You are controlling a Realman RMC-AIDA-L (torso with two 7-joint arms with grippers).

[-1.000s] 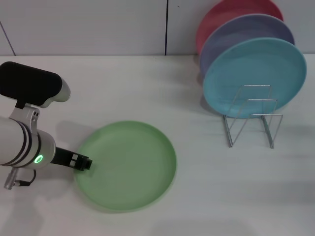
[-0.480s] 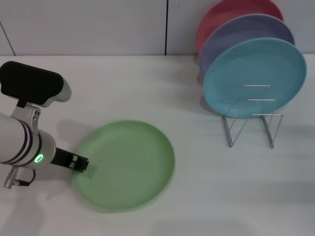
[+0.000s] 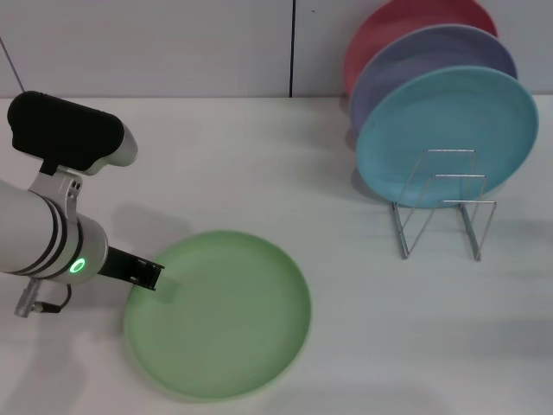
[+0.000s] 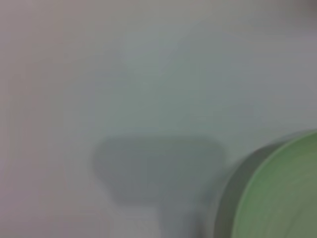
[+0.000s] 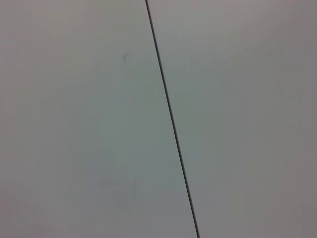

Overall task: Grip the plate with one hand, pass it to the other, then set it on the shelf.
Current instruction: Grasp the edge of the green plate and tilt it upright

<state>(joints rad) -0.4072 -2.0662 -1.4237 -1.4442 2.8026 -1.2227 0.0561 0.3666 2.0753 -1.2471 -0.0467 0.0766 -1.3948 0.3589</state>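
3 plates already stand in the shelf (image 3: pixel 439 212), a wire rack on the white surface (image 3: pixel 259 164): a turquoise plate (image 3: pixel 447 131) in front, a lavender plate (image 3: pixel 415 56) behind it and a red plate (image 3: pixel 380 30) at the back. Well apart from the shelf, the plate (image 3: pixel 220 311) (pale green) lies near the surface's front edge. At its rim farthest from the shelf, the left end effector (image 3: pixel 149 275) pinches the plate's edge. No right end effector shows.

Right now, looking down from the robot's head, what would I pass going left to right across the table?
Left arm → left gripper → green plate → turquoise plate standing in the wire rack.
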